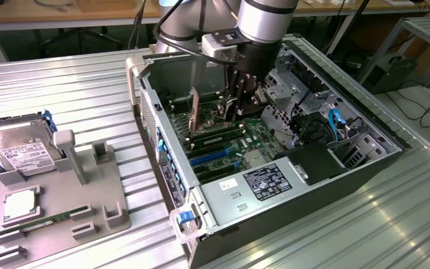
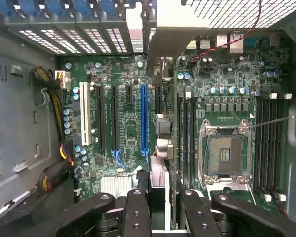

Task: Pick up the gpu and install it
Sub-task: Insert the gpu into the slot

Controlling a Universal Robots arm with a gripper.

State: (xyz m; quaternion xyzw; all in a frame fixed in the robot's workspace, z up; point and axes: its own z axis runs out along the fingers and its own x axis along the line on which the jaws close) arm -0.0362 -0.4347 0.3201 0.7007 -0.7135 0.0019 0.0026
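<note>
Exterior view: the arm reaches down into an open computer case point(image 1: 364, 168) lying on a ribbed metal table point(image 1: 73, 84).
Gripper point(image 1: 241, 103): lowered inside the case above the motherboard point(image 1: 252, 137), fingers closed narrowly on the gpu.
Gpu point(image 1: 194, 109): held upright on edge, its lower edge near the expansion slots.
Wrist view: the gpu point(image 2: 158, 177) stands edge-on between the fingers point(image 2: 135, 212), just beside the blue slot point(image 2: 143, 118).
CPU socket point(image 2: 225, 154): open, beside the memory slots.
Parts holder point(image 1: 58, 213): grey, well apart from the case, carrying a hard drive point(image 1: 20, 154) and a RAM stick point(image 1: 43, 221).
</note>
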